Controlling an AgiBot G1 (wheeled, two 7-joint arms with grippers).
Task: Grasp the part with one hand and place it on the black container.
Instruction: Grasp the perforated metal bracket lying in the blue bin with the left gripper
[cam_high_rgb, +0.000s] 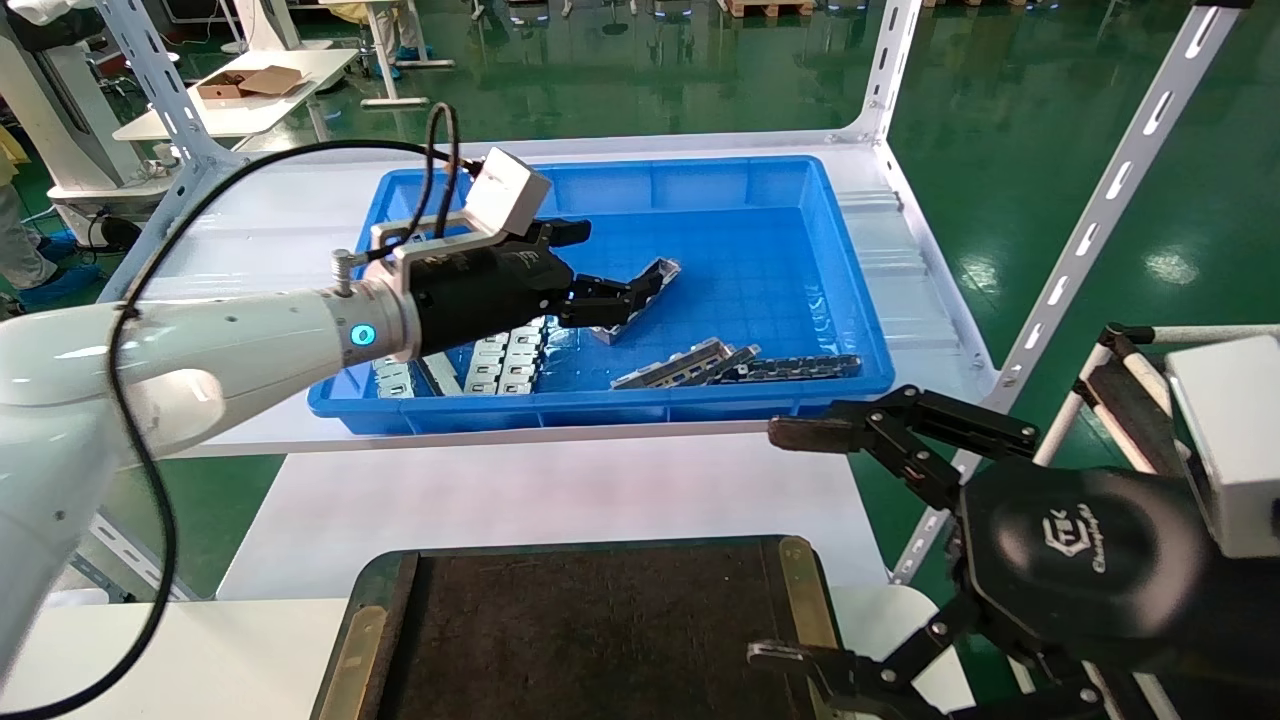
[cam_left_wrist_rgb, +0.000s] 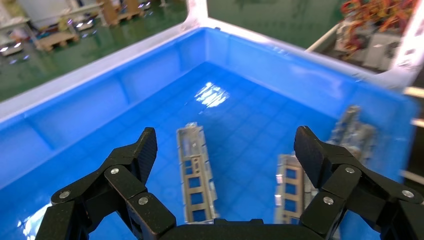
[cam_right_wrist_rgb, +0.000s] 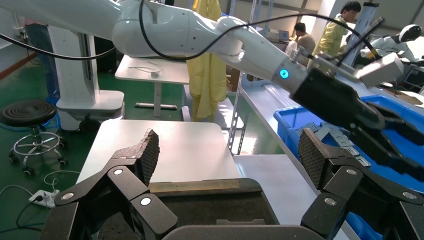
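The part (cam_left_wrist_rgb: 196, 172) is a slim grey metal channel with raised side rims and a row of rectangular cut-outs showing blue through them. It lies flat on the floor of the blue bin (cam_high_rgb: 700, 180), near the bin's middle, directly under the left tool (cam_high_rgb: 640, 290), whose black fingers (cam_left_wrist_rgb: 142, 150) are spread wide to either side of it without touching; it holds nothing. More grey bars (cam_high_rgb: 735, 365) lie along the bin's near wall to the right, and flat pale ladder-like plates (cam_high_rgb: 505, 360) lie at its near left. The bin stands on a white table (cam_high_rgb: 560, 500) within a white slotted frame. The black container (cam_high_rgb: 590, 630), a shallow dark tray with brass side strips, sits at the near edge. The right tool (cam_high_rgb: 790, 540) hovers at the tray's right, spread wide and empty. Around is a glossy green floor.
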